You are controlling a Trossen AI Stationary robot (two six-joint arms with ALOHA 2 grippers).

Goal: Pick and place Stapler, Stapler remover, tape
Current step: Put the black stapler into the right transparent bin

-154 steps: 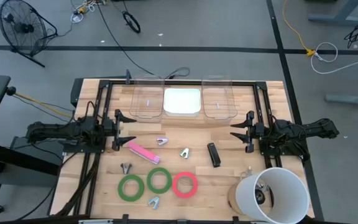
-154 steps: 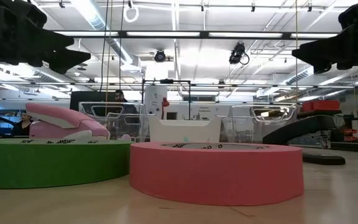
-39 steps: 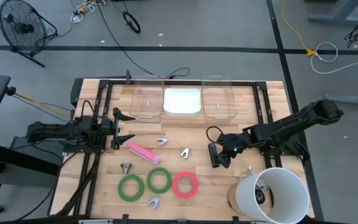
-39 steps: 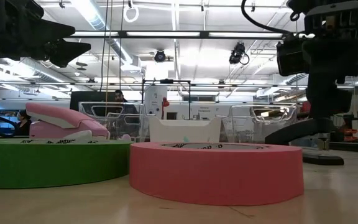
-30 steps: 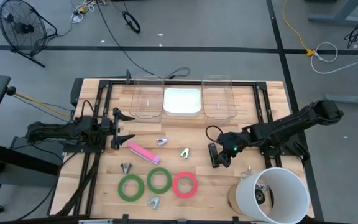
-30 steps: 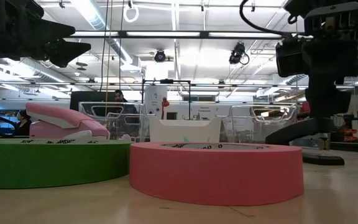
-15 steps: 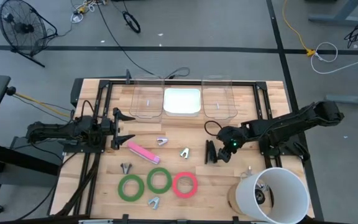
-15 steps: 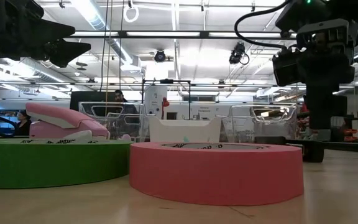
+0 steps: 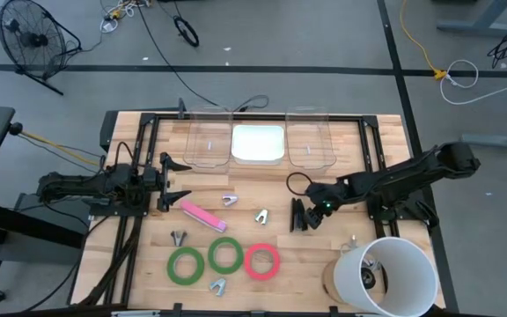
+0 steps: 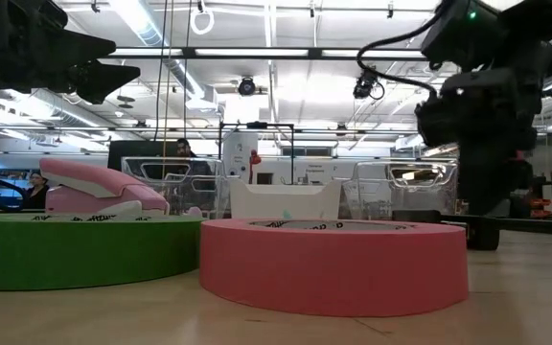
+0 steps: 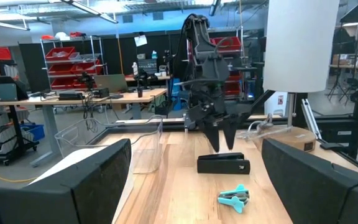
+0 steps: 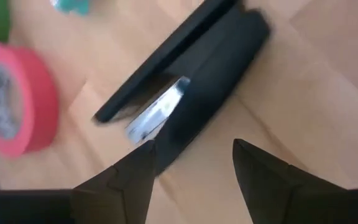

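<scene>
Your high camera hangs above the wooden table (image 9: 262, 189) and looks straight down on all of it. Your low camera sits at table-top height just behind a pinkish red tape roll (image 10: 333, 264), facing level toward the room at 12 o'clock. Your left wrist camera looks across the table at the black stapler (image 11: 223, 164) and the right gripper (image 11: 223, 144) above it. Your right wrist camera looks down, very near that same stapler (image 12: 191, 93). All four views share it.
</scene>
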